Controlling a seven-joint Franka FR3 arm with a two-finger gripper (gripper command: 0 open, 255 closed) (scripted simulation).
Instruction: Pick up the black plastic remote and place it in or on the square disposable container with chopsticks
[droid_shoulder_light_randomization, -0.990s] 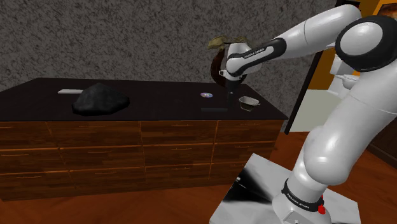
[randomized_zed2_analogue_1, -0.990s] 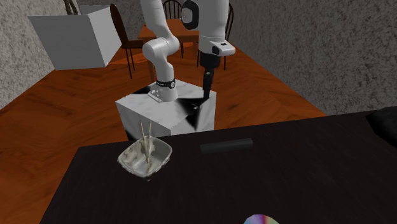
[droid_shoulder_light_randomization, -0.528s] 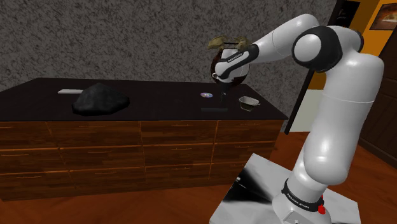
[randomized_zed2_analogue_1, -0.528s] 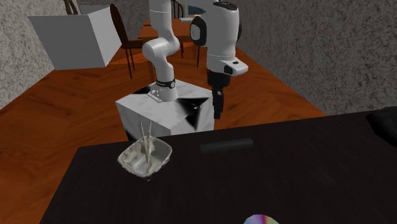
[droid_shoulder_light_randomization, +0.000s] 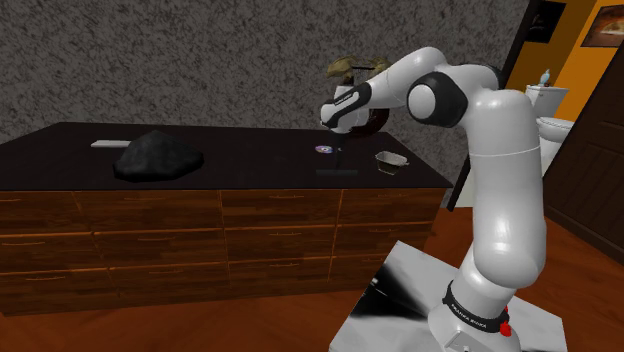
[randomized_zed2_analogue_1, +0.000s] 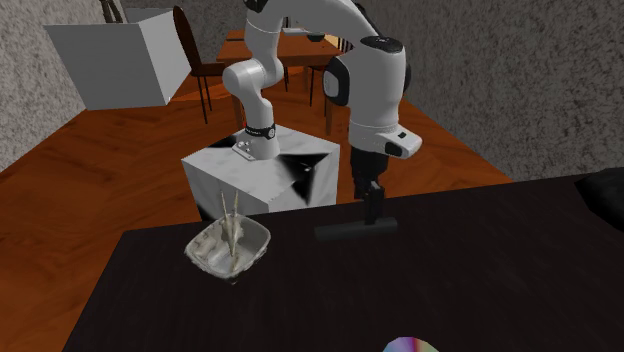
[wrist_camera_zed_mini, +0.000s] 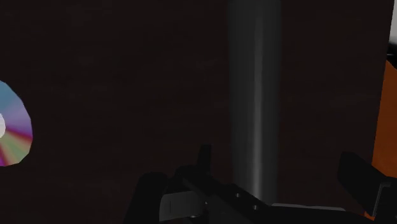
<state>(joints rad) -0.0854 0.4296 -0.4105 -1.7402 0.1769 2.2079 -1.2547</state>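
Whereas the gripper (randomized_zed2_analogue_1: 374, 212) hung higher and to one side a second ago, it has since swung across and come down over the counter (randomized_zed2_analogue_1: 500, 275), and now stands directly above the remote (randomized_zed2_analogue_1: 355, 231), toward that item's end at the second exterior view's right. The remote and the square container (randomized_zed2_analogue_1: 230, 248) with its chopsticks (randomized_zed2_analogue_1: 232, 218) lie exactly where they lay before. Judgement: the approach is nearly complete, the grasp is not made, and the transfer is wholly outstanding.

In the wrist view the fingers stand apart with the remote running as a long grey bar between them, nearer one finger than the other. Nothing is clamped. Whether the fingertips have reached the counter cannot be told.

The second exterior view shows the container well apart from the remote, near the counter's edge that faces the stand. The wrist view gives the straddle and an iridescent disc (wrist_camera_zed_mini: 13, 124) off to one side. The shoulder view adds a dark lump (droid_shoulder_light_randomization: 158, 156) far along the counter, well clear of the work.
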